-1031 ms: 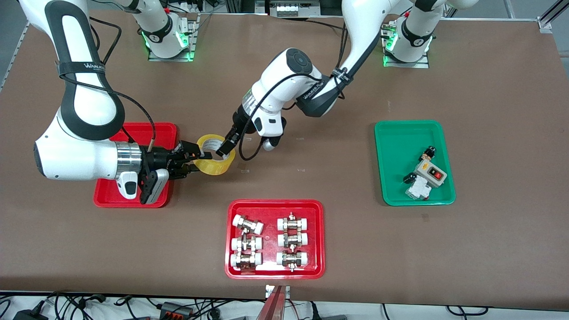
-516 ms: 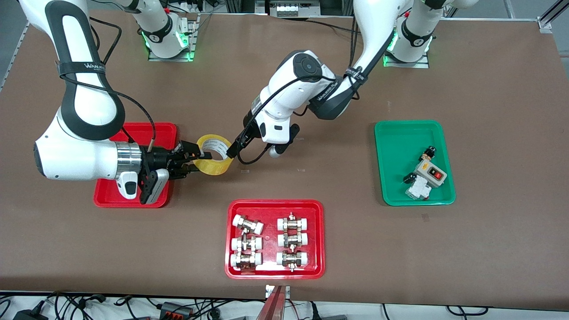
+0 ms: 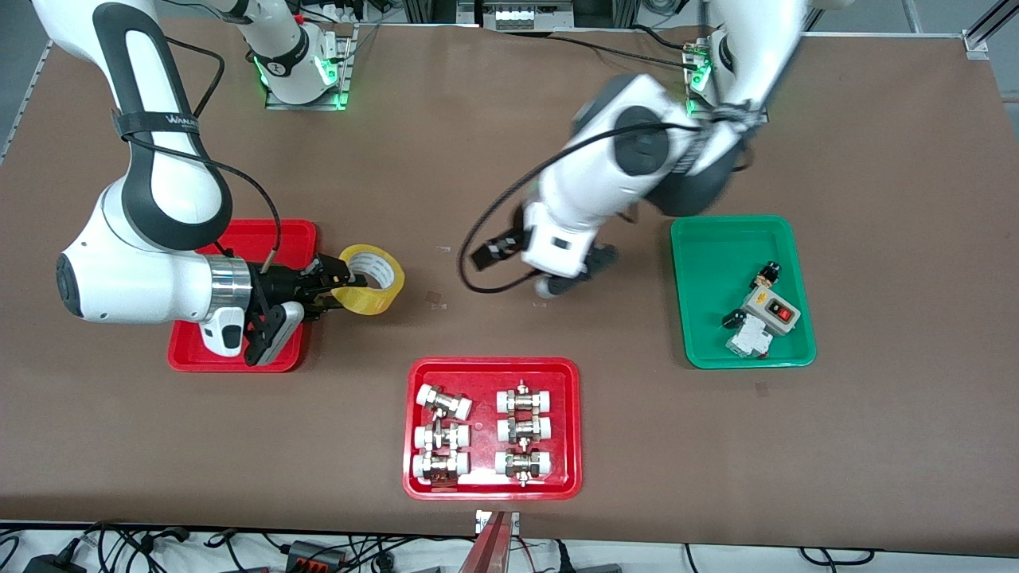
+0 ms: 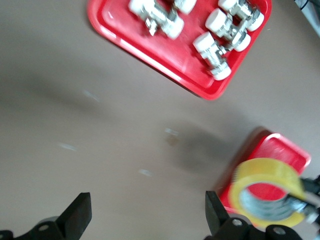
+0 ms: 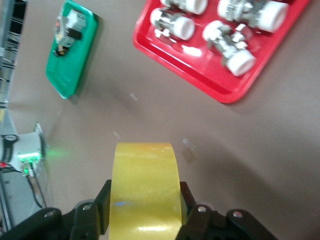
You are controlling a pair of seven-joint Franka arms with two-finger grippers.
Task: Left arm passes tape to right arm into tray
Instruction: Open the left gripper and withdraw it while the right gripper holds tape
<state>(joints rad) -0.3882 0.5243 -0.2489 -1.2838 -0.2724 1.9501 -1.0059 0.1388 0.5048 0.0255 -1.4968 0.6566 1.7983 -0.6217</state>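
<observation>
A: Where is the tape (image 3: 371, 278) now?

B: In the right gripper (image 3: 338, 288). Its fingers are clamped tight across the width of the yellow roll, one on each flat side, and the roll stands tilted in the air just off the edge of the plain red tray (image 3: 271, 235), over bare table.

A: Is it over the tray at all?

B: No, just beside its rim, toward the left arm's end. The right arm's wrist hangs over the tray itself.

A: And the left gripper (image 3: 492, 253)?

B: Jaws spread wide, holding nothing, well apart from the roll, over bare table between the tape and the green tray (image 3: 704, 239). Its wrist view shows the roll (image 4: 267, 192) well off, with the tray of white-capped fittings (image 3: 418, 378) farther from the camera.
</observation>
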